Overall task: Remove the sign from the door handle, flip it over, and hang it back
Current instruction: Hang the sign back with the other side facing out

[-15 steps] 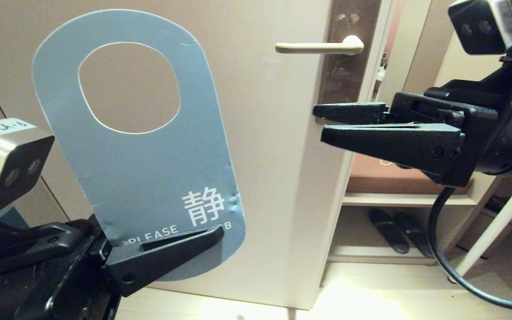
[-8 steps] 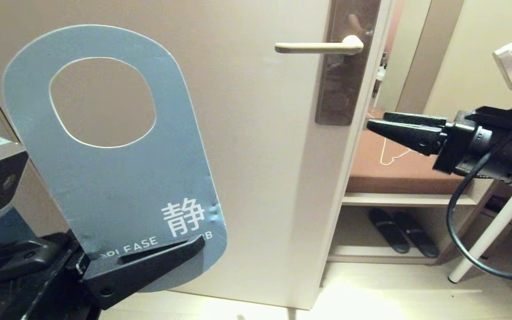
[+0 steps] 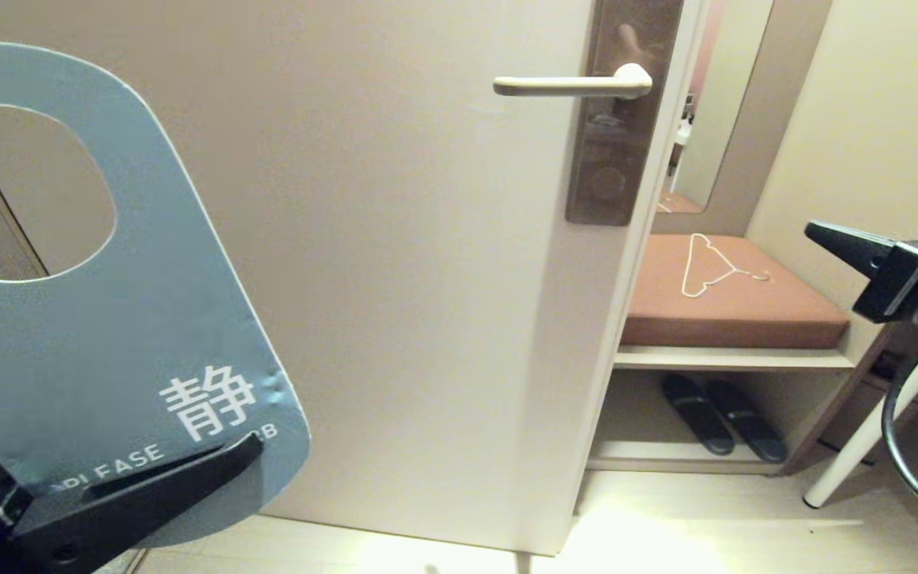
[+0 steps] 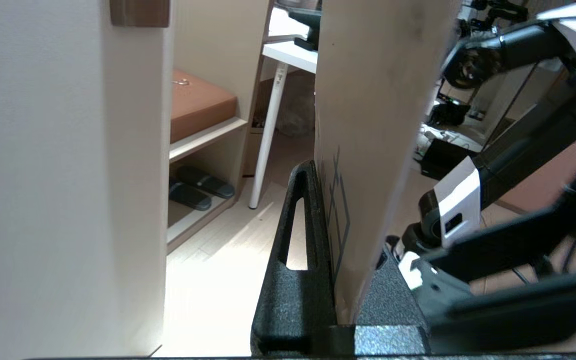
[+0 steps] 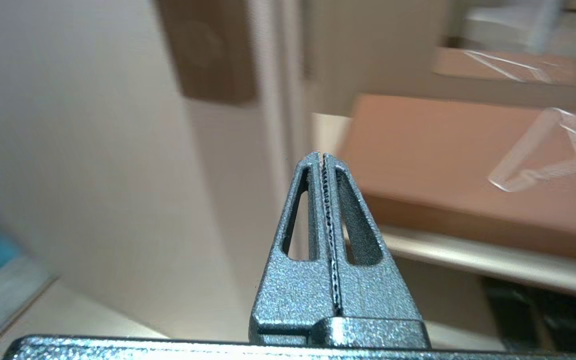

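The sign (image 3: 92,335) is grey-blue with white lettering (one large character above a line of small capitals). The tool (image 3: 148,494) pinching it is matte black. The door (image 3: 395,279) is pale beige, its handle (image 3: 570,82) champagne on a bronze-brown plate (image 3: 622,143). The cushion (image 3: 730,303) is rust-brown under a thin white hanger (image 3: 710,267). The slippers (image 3: 722,414) are black.

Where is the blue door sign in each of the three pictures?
Head view: the sign fills the left side, its grey-blue face showing, its bottom edge pinched by the left gripper.
Left wrist view: the sign shows nearly edge-on, rising from between the fingers.
Right wrist view: not in it.
Shared landmark: the brown bench cushion beside the door.
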